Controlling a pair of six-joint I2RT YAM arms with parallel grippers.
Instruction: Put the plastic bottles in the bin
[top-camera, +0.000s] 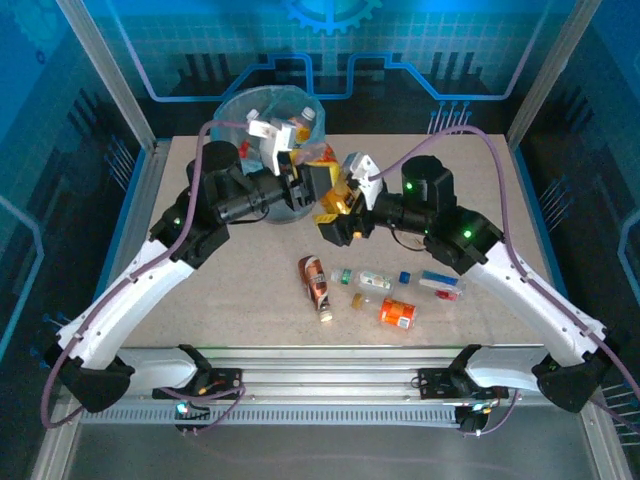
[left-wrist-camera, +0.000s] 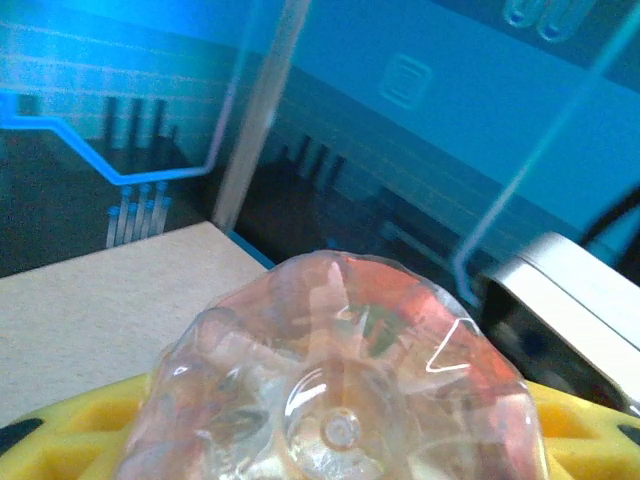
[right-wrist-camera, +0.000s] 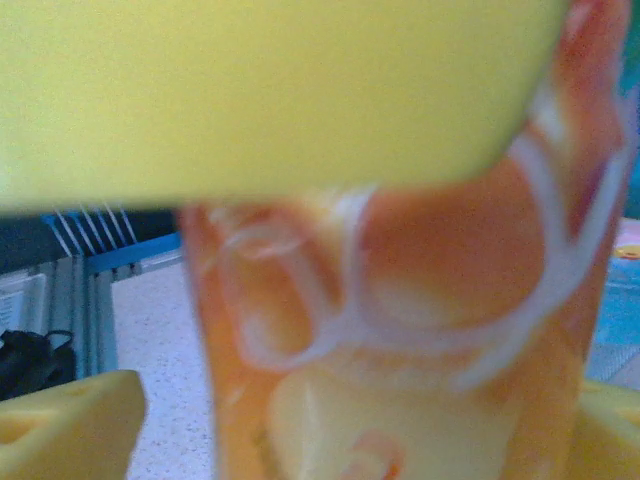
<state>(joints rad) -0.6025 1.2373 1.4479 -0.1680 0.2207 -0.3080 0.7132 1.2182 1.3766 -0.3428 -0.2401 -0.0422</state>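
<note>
**A:** What does your left tool (top-camera: 312, 183) hold?

**B:** One clear plastic bottle with an orange-red label (left-wrist-camera: 340, 400). The tool is clamped on it, and both yellow pads (left-wrist-camera: 70, 420) touch its ribbed, moulded base. It hangs off the beige desk (top-camera: 230, 290).

**A:** And your right tool (top-camera: 338, 208)?

**B:** Its jaws are apart around that same bottle, with a gap beside one pad.

**A:** How many others?

**B:** Four lie on the arm-base side of your right tool:
- brown-drink bottle (top-camera: 316, 283)
- green-label bottle (top-camera: 372, 280)
- blue-and-red bottle (top-camera: 440, 285)
- orange bottle (top-camera: 398, 313)

One round grey-blue bin with a pale-blue liner (top-camera: 235, 105) sits just beyond your left tool. I cannot count the bottles inside it.
</note>
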